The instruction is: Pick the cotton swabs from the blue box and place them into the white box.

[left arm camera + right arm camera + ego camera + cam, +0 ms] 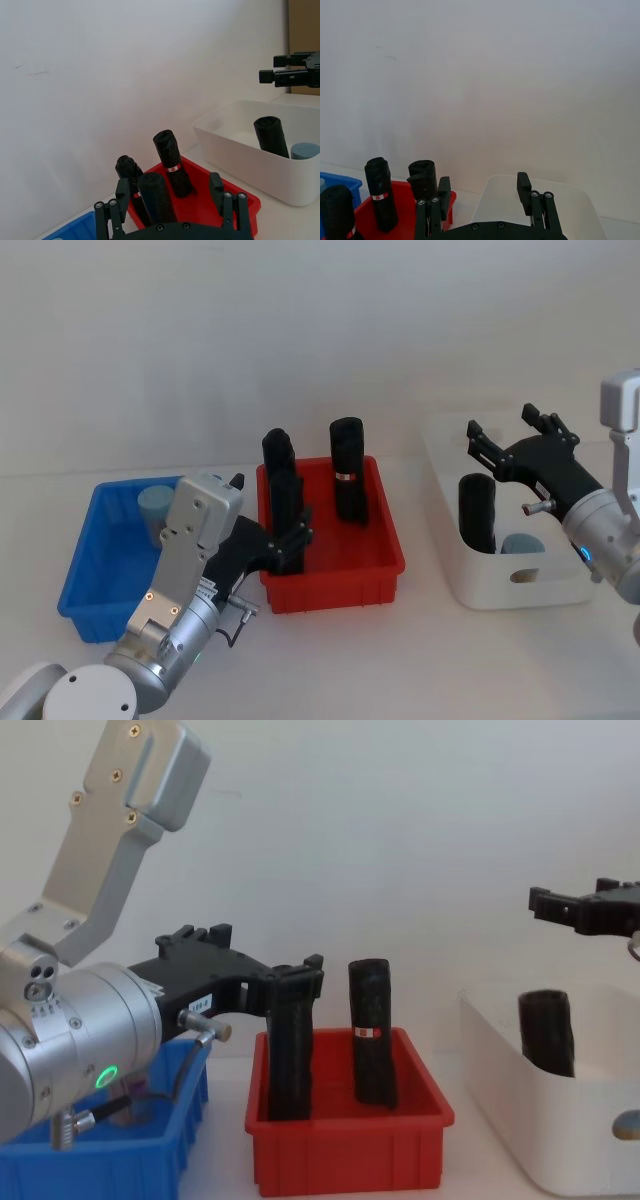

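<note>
- Cotton swabs lie split between two bins: one pale-lidded jar (154,506) stands in the far part of the blue box, and another (521,544) sits in the white box beside a black cylinder.
- The table (420,650) is white and carries three bins in a row, blue on the robot's left, red in the middle, white on its right.
- The white box (500,583) is the largest bin; a black cylinder (477,512) leans inside it toward its left wall, with the swab jar just to its right.
- The blue box (88,580) stands at the left, just beside the red bin; the left arm crosses in front of its near right part.
- The red bin (335,570) holds three black cylinders, two (278,452) along its left side and one (349,482) toward its far middle, all roughly upright.
- The left gripper (292,538) hangs over the left side of the red bin, its fingers (226,200) spread apart with nothing between them; in the left wrist view a black cylinder stands between and beyond them.
- The right gripper (511,437) hovers above the far side of the white box, fingers (524,186) apart and empty.
</note>
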Robot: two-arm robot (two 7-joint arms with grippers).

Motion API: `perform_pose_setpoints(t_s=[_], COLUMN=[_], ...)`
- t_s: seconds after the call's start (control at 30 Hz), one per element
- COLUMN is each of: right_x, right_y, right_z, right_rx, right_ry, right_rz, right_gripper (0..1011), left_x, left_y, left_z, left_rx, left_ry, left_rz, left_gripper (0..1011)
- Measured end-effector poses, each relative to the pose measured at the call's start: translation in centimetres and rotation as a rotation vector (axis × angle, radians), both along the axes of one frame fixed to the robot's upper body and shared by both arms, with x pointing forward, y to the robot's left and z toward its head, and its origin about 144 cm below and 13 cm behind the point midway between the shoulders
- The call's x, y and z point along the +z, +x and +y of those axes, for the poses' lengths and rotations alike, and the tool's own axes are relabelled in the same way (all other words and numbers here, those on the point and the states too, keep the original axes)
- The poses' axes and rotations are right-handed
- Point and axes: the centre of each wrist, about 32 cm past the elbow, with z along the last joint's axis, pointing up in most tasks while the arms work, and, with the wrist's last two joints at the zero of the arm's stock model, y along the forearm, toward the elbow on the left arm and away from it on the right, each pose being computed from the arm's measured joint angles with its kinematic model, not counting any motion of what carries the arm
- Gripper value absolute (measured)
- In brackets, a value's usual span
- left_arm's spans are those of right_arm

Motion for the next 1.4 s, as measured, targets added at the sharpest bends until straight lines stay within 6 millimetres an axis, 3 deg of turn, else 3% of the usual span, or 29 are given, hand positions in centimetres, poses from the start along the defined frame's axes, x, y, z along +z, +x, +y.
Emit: perform_pose_setpoints(t_s=[0.27,1.4], right_x=[-0.07,-0.12], right_y=[-0.28,-0.56], right_z=[-0.1,-0.18], right_rx=[-0.001,-0.001], right_ry=[0.004,0.009], right_rz=[-0.006,-0.013], right_gripper=[1001,1002], left_x=[0.0,0.0], left_y=[0.0,0.0], left_z=[0.0,0.0], left_rx=[0.0,0.0], left_ry=[0.0,0.0], left_rz=[0.0,0.0], left_gripper=[1004,1004])
